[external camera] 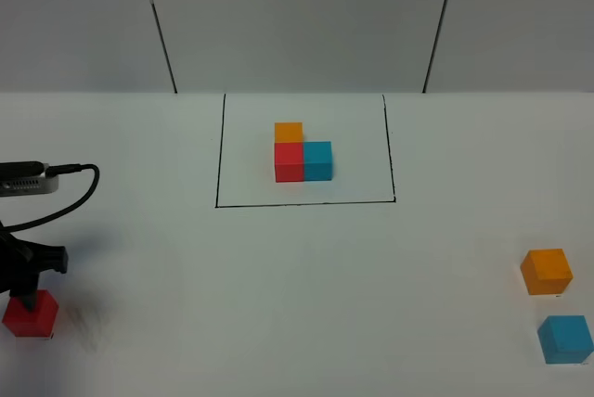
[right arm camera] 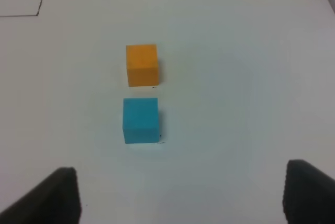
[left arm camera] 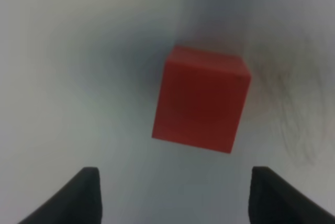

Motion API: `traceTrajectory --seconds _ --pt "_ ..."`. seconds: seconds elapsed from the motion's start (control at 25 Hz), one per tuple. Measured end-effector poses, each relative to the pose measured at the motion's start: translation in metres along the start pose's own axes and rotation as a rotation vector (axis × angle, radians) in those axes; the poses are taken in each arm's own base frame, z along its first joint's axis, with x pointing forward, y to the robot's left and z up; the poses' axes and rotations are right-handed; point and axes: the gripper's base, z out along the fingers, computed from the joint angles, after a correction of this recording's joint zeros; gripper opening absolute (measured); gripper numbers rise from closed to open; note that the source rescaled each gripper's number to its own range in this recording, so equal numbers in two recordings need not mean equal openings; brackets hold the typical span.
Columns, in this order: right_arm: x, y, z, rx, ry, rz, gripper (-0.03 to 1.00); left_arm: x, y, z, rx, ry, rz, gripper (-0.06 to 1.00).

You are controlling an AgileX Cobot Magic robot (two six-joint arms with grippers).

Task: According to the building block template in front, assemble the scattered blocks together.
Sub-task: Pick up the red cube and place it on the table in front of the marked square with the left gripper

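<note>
- Left gripper (left arm camera: 178, 195): fingers apart, poised above the red cube (external camera: 30, 315) at near left; the cube sits skewed, so square the fingers to its flat faces before closing.
- Right gripper (right arm camera: 186, 198): fingers apart, empty; shown only in its wrist view.
- Orange cube (right arm camera: 141, 64), blue cube (right arm camera: 141, 120): near right, just apart.
- Template (external camera: 303, 156): far centre, whole in the high view only.

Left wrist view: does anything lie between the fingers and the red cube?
No. In the left wrist view, only bare white table shows between the open fingers and the red cube.
</note>
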Motion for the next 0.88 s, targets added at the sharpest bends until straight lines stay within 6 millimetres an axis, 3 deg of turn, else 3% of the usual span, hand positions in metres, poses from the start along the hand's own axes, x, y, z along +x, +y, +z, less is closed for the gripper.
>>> traceTrajectory --seconds 0.4,0.64,0.88 --pt "0.0 0.0 0.0 0.0 0.0 0.0 0.67 -0.008 -0.008 0.03 0.017 0.046 0.033 0.34" --pt "0.0 0.0 0.0 0.0 0.0 0.0 0.67 -0.012 -0.009 0.031 0.028 0.009 0.032 0.34" --pt "0.0 0.0 0.0 0.0 0.0 0.0 0.67 -0.014 0.006 0.035 0.026 0.013 -0.01 0.34"
